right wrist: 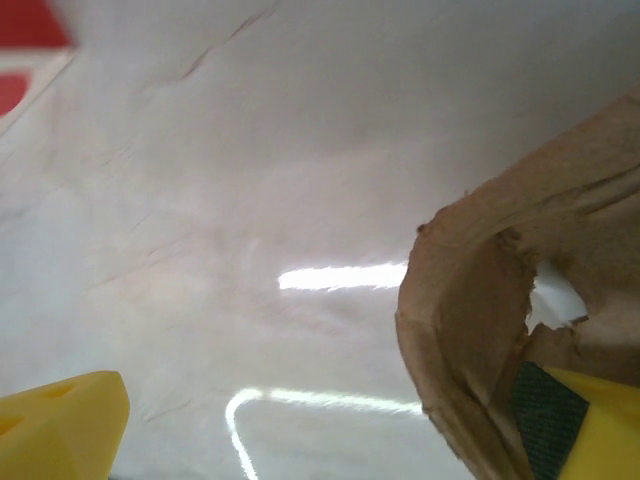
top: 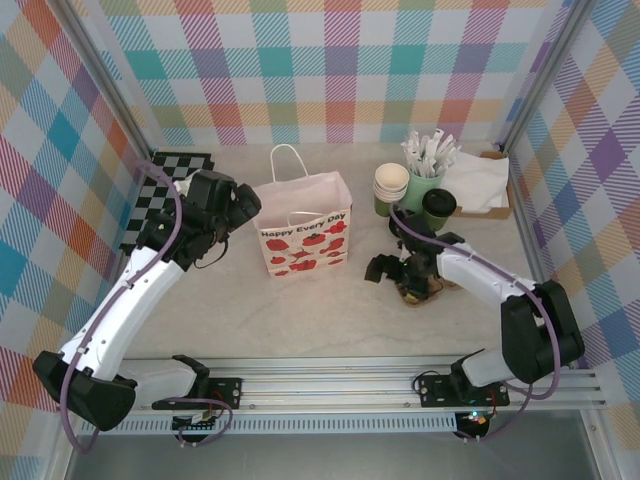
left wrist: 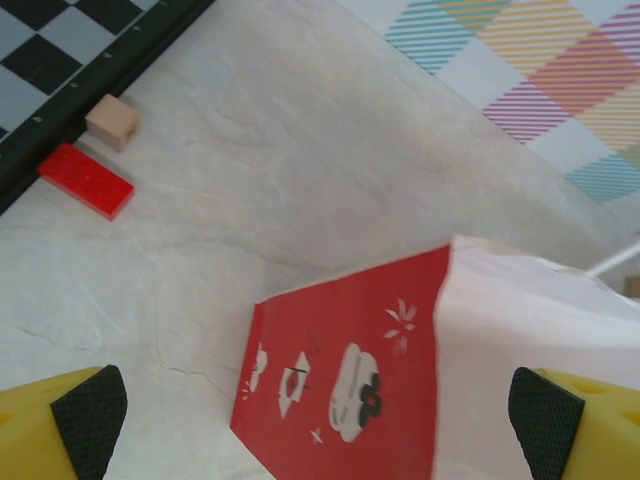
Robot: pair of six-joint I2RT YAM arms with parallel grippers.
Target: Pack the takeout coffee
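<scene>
We see the white paper bag printed with red apples (top: 303, 238) standing upright at mid-table, and the left gripper (top: 248, 207) sits at its 9 o'clock edge. From the left wrist, its jaws stand wide apart, the black pads (left wrist: 90, 420) at either side of the view, with the bag's red side panel (left wrist: 340, 380) between them.

The takeout coffee, a dark-green paper cup with a round black plastic lid (top: 438, 208), stands upright at the bag's 2 o'clock. It is just beside the stack of lidless green cups (top: 391, 187) and the pale-green cup of white-wrapped sticks (top: 428, 165).

The right gripper (top: 385, 268) hangs low at the coffee's 7 o'clock, spread wide and holding nothing. Its wrist view shows a torn brown cardboard piece (right wrist: 490, 300) by the right-hand pad (right wrist: 545, 405), the other finger well clear.

A flat red block (left wrist: 85, 180) and a beige cube (left wrist: 110, 122) lie beside the black-and-grey checkerboard (left wrist: 60, 60).
</scene>
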